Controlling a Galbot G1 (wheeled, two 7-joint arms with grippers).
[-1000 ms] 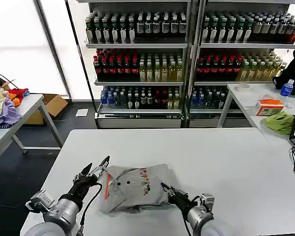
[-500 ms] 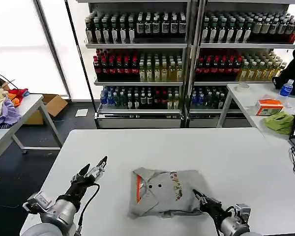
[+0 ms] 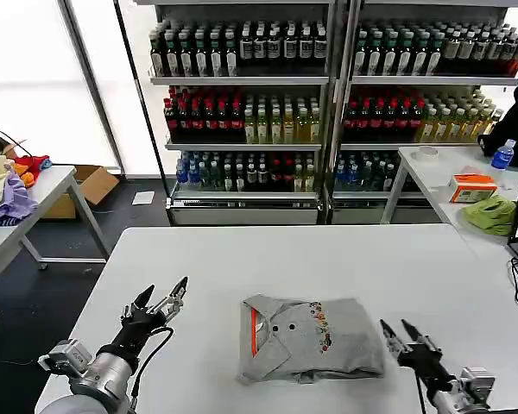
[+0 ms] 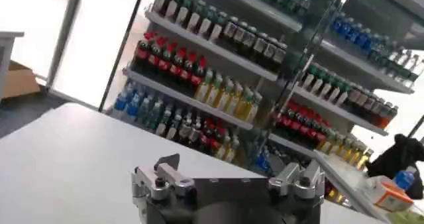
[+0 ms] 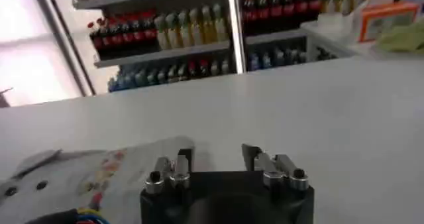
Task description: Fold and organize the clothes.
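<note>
Clothes (image 3: 311,339) now sit folded near the middle of the white bench (image 3: 328,259), further toward the robot's right than a second ago, when the bundle lay close to the left arm. Right pincer (image 3: 401,333) has let go and sits just off the shirt's right edge, fingers apart and empty; its arm is cut off by the frame's lower edge. Left pincer (image 3: 162,297) hovers well clear on the left, spread open, holding nothing. Folded layers hide the sleeves.
</note>
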